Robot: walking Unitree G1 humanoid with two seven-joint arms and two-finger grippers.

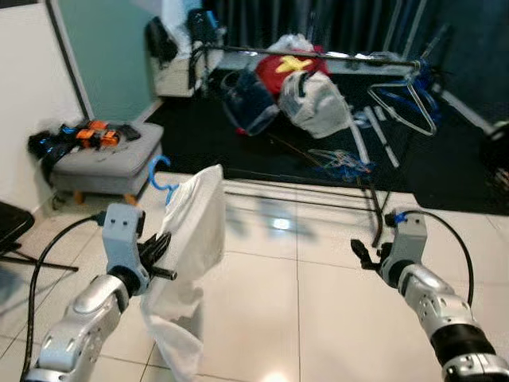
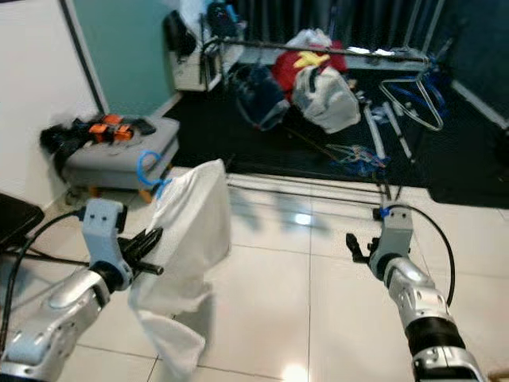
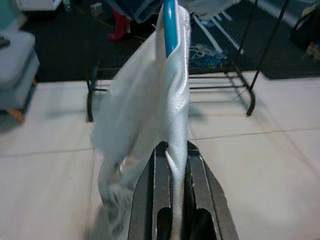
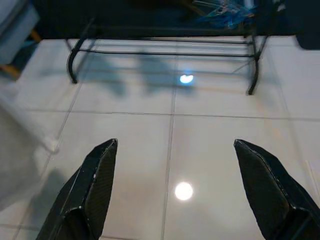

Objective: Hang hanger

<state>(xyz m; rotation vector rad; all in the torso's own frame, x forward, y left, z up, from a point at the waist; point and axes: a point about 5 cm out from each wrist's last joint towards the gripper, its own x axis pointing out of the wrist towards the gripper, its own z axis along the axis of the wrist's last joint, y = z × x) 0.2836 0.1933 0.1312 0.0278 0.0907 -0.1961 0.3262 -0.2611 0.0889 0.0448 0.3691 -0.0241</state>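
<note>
My left gripper [image 1: 161,256] is shut on a white garment [image 1: 191,263] that hangs on a blue hanger [image 1: 159,180]; its hook sticks up above the cloth. In the left wrist view the fingers [image 3: 160,172] pinch the white fabric [image 3: 150,105] below the blue hanger [image 3: 170,25]. A dark clothes rail [image 1: 318,56] stands ahead over the black carpet, with bags and clothes [image 1: 298,87] hung on it and an empty wire hanger [image 1: 409,103] at its right end. My right gripper [image 1: 362,253] is held out over the tiles, open and empty, its fingers [image 4: 95,180] wide apart.
The rack's black base bars [image 4: 165,52] cross the tile floor ahead. A grey footstool [image 1: 103,163] with orange and black items sits at the left wall. A black chair edge [image 1: 12,223] is at the far left. Loose blue hangers [image 1: 342,163] lie on the carpet.
</note>
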